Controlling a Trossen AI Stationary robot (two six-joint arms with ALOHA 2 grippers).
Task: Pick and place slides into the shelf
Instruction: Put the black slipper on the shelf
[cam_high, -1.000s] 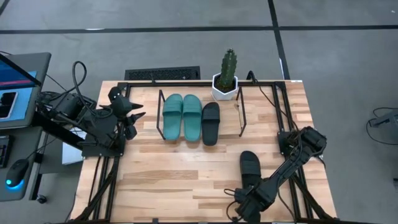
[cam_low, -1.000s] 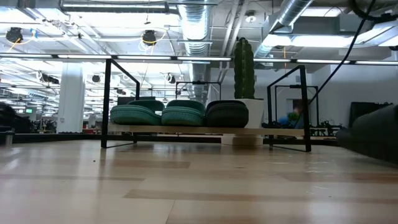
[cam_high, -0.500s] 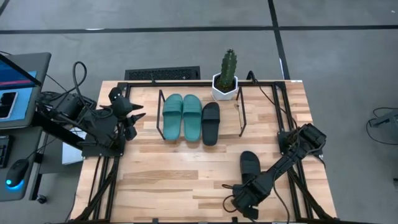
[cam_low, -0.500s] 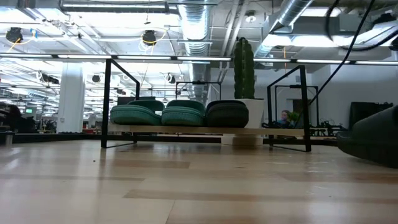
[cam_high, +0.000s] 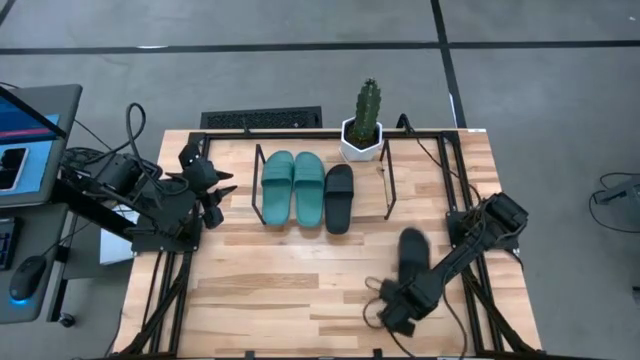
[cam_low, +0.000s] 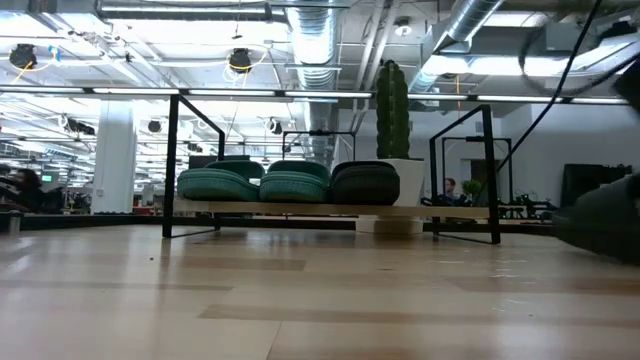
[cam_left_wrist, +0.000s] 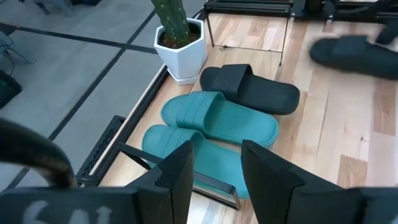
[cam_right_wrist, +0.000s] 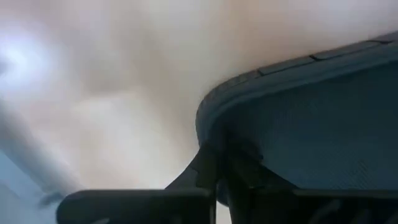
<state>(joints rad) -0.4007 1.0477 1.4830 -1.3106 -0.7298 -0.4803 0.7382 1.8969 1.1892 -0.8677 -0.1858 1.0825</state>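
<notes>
One black slide (cam_high: 412, 255) is over the near right part of the table, blurred, with my right gripper (cam_high: 402, 290) shut on its near end. It also shows far off in the left wrist view (cam_left_wrist: 354, 53). The shelf (cam_high: 388, 185) stands at the far middle. On its board (cam_low: 300, 208) lie two teal slides (cam_high: 278, 188) (cam_high: 309, 188) and another black slide (cam_high: 339, 198), soles down, side by side. My left gripper (cam_high: 215, 190) waits open to the left of the shelf, holding nothing (cam_left_wrist: 214, 171). My right gripper pinches the rim of the black slide's near end (cam_right_wrist: 211, 146) between its two fingers (cam_right_wrist: 205, 177). It comes from the table's right side, slanting, to the slide's near end. The slide reaches away toward the far edge. I cannot tell whether it is wholly clear of the table.
A cactus in a white pot (cam_high: 366, 120) stands just behind the shelf's right end. The shelf board has free room to the right of the black slide. A laptop (cam_high: 25, 140) sits off the table's left side. Black table-frame bars (cam_high: 160, 290) run along the left and right sides.
My right gripper has gone toward the table's far edge with the black slide's near end. The slide, which lay flat on the table, has shifted toward the shelf and now shows blurred. My left gripper has barely moved.
</notes>
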